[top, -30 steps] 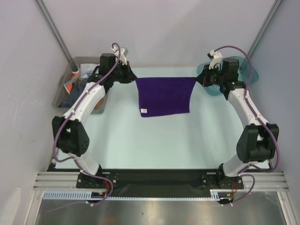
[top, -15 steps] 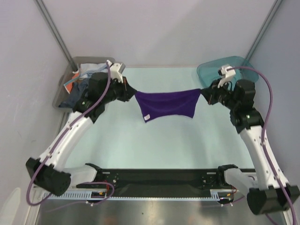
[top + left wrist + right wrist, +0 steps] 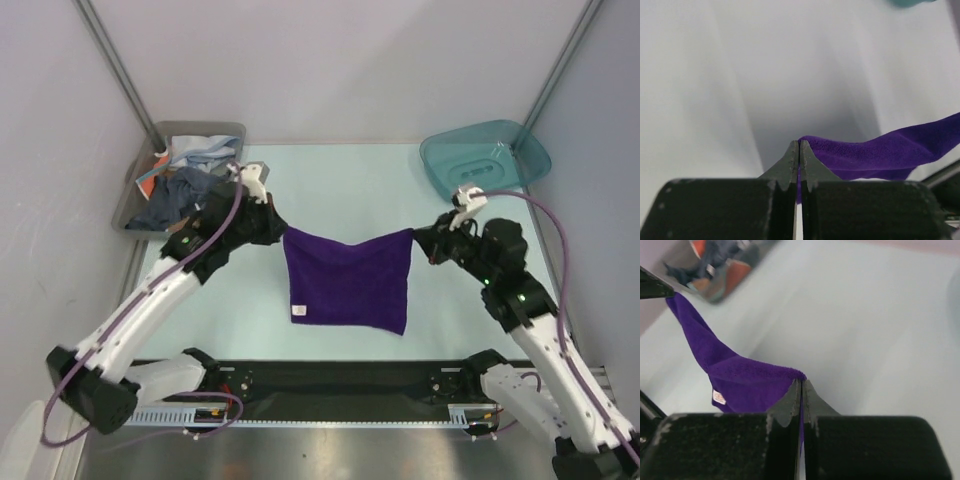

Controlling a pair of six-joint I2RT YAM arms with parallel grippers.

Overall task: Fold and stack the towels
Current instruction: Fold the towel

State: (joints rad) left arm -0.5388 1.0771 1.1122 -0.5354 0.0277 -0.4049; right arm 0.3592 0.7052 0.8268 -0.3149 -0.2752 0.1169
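The left gripper (image 3: 279, 228) and right gripper (image 3: 419, 240) are pinching, with closed jaws, the top corners of a deep purple soft square towel (image 3: 348, 282), which is hanging between them.

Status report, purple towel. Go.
Left gripper shut on purple towel corner; right gripper shut on the other corner. Towel hangs between them. Grey bin, teal bin stand apart.

I read the deep purple cloth towel (image 3: 347, 280) as soft, matt, finely napped fabric. The left gripper (image 3: 799, 149) looks like matt black plastic, scuffed pale at its edges. The teal translucent plastic bin (image 3: 445, 165) is glossy. The pale green table top (image 3: 340, 185) is smooth with a low sheen, and the brushed metal plate (image 3: 330, 455) shines dully.
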